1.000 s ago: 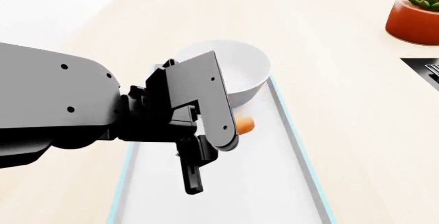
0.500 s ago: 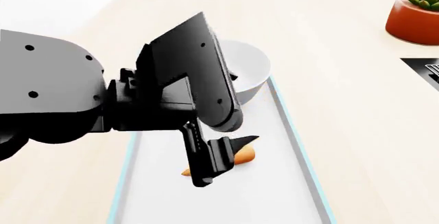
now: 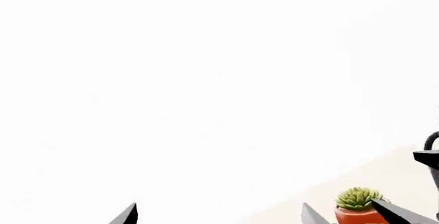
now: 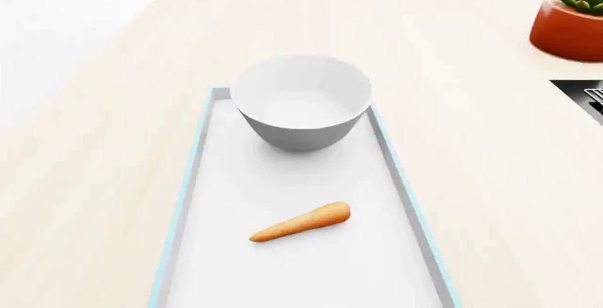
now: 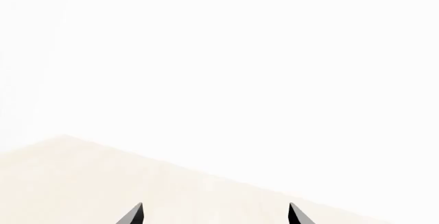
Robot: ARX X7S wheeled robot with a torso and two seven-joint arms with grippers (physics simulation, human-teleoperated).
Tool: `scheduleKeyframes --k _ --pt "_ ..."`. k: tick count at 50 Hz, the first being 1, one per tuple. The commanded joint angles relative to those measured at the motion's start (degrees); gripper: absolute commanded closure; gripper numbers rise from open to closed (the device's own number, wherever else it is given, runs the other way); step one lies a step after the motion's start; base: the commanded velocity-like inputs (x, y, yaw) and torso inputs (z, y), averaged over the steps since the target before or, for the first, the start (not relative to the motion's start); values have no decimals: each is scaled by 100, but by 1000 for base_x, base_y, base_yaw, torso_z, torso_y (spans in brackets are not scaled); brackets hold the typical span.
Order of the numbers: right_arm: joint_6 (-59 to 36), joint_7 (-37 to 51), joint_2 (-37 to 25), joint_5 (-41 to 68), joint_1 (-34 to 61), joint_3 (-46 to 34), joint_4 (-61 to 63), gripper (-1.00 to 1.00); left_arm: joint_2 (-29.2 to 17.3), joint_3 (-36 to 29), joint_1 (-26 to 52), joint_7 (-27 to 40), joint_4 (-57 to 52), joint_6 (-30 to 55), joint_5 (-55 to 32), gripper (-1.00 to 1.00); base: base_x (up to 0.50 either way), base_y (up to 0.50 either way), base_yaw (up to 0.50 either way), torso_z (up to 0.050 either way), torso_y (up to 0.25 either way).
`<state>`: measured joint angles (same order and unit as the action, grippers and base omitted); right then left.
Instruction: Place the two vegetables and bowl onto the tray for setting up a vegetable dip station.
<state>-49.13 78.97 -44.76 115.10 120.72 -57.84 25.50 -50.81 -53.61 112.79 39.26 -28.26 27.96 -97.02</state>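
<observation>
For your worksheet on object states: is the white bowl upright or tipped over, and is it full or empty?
Upright and empty. In the head view the bowl sits on the tray with its opening facing up, and only its bare white inside shows.

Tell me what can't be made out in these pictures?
- Cucumber: in no view, so its whereabouts are unknown.
- Tray: its near end is cut off by the head view's bottom edge.
- Plant pot: cropped by the head view's right edge.
- Both grippers: only fingertips show at the wrist views' edges.
</observation>
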Motion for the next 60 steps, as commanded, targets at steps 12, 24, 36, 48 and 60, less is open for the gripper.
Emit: scheduleKeyframes --k 12,24,36,48,60 --pt "250 -656 -90 -666 -99 368 108 -100 -260 491 4 2743 -458 -770 364 -100 -189 -408 0 0 0" --pt "263 -622 -116 -642 -131 393 132 -100 -244 507 -41 2718 -448 -768 376 -100 -267 -485 0 1 0" --pt "283 -644 -150 -628 -159 438 151 -100 -221 518 -102 2720 -456 -776 365 -100 -240 -499 0 0 0" --pt "314 -703 -169 -667 -196 489 158 -100 -234 578 -125 2690 -404 -808 335 -100 -215 -499 0 0 0" --pt "232 -671 -150 -605 -56 522 141 -100 -251 656 -34 2718 -422 -772 271 -100 -174 -499 0 0 0"
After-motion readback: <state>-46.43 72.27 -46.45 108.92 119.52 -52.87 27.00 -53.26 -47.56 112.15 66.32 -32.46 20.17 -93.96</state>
